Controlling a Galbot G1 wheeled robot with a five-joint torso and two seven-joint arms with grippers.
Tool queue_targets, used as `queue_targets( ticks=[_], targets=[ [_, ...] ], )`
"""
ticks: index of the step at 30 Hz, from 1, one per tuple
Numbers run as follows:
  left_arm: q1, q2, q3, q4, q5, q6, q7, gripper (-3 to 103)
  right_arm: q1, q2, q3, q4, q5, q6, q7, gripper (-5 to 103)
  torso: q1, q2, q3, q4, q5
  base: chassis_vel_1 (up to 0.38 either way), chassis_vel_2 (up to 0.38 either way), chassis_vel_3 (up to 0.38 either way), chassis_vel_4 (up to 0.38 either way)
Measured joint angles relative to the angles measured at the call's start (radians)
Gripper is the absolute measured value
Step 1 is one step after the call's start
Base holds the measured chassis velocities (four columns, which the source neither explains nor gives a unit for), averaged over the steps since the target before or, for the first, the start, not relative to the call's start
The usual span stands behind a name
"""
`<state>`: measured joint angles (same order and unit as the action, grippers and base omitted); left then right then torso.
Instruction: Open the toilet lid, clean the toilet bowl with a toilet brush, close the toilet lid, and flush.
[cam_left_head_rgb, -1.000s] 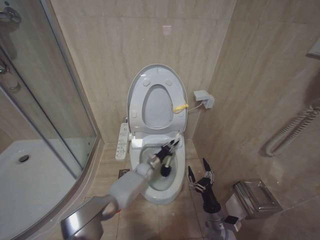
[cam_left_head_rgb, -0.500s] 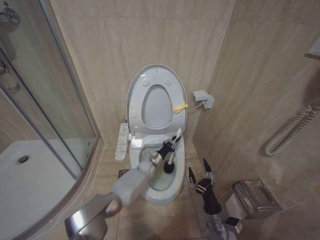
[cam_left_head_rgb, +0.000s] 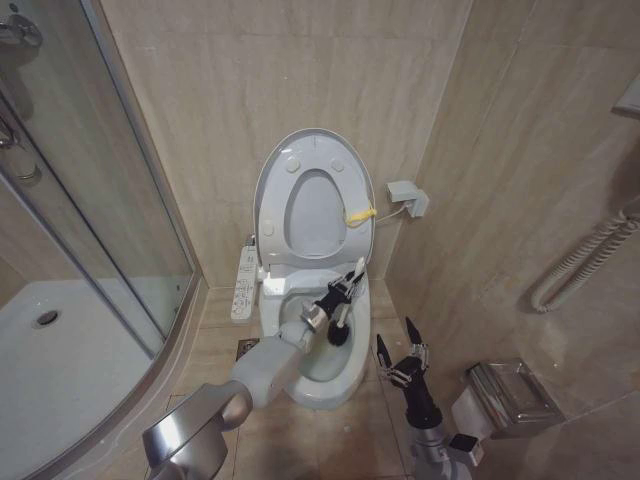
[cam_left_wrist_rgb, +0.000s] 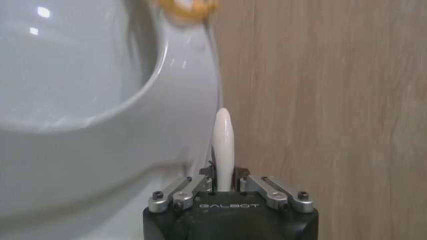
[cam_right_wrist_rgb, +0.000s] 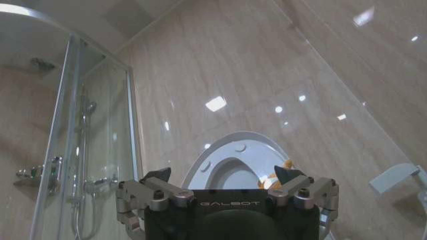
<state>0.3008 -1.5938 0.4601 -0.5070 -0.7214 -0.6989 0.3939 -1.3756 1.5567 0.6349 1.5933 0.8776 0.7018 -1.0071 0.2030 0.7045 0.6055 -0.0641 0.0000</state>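
The toilet lid (cam_left_head_rgb: 300, 160) stands upright against the wall with the ring seat raised against it and a yellow tag (cam_left_head_rgb: 360, 213) at its edge. Below it the toilet bowl (cam_left_head_rgb: 322, 385) lies uncovered. My left gripper (cam_left_head_rgb: 340, 297) hangs over the bowl, shut on the white handle (cam_left_wrist_rgb: 223, 140) of the toilet brush. The handle tilts up toward the lid, and the dark bristle head (cam_left_head_rgb: 339, 335) is down inside the bowl. My right gripper (cam_left_head_rgb: 397, 345) stands open with nothing in it, low beside the bowl's right side, its fingers (cam_right_wrist_rgb: 285, 176) pointing up toward the lid (cam_right_wrist_rgb: 233, 150).
A glass shower door (cam_left_head_rgb: 100, 200) and a white shower tray (cam_left_head_rgb: 60, 370) take up the left. A control panel (cam_left_head_rgb: 243, 283) sticks out at the bowl's left. A wall box (cam_left_head_rgb: 405, 197) with a cable, a hose (cam_left_head_rgb: 585, 260) and a metal paper holder (cam_left_head_rgb: 510, 395) are on the right.
My left gripper has shifted slightly to the right over the bowl, carrying the brush head toward the bowl's right side. The right arm has stayed still.
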Motion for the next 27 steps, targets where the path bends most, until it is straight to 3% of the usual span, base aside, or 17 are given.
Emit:
queue_targets(
  ticks=[6,13,22,27],
  targets=[
    [0.019,0.029,-0.003,0.002,0.022,-0.01,0.0,18,-0.005,-0.005,0.004,0.001,0.01,0.0,-0.006,100,0.0,0.0,0.0,0.0011,0.0002,0.0,0.0,0.0,0.0],
    [-0.019,-0.015,-0.01,-0.023,-0.001,-0.028,0.007,18,-0.006,-0.004,0.003,0.006,0.011,0.0,-0.006,100,0.0,0.0,0.0,-0.0011,-0.0001,0.0,0.0,0.0,0.0],
    [0.025,0.025,-0.02,0.016,0.032,-0.032,0.006,18,-0.007,-0.008,0.004,0.009,0.012,0.0,-0.006,100,0.0,0.0,0.0,0.001,0.0001,0.0,0.0,0.0,0.0],
    [0.003,0.011,-0.02,-0.022,0.003,-0.038,0.009,18,-0.004,-0.005,0.004,0.006,0.011,0.0,-0.006,100,0.0,0.0,0.0,0.0,0.0,0.0,0.0,0.0,0.0]
  ],
)
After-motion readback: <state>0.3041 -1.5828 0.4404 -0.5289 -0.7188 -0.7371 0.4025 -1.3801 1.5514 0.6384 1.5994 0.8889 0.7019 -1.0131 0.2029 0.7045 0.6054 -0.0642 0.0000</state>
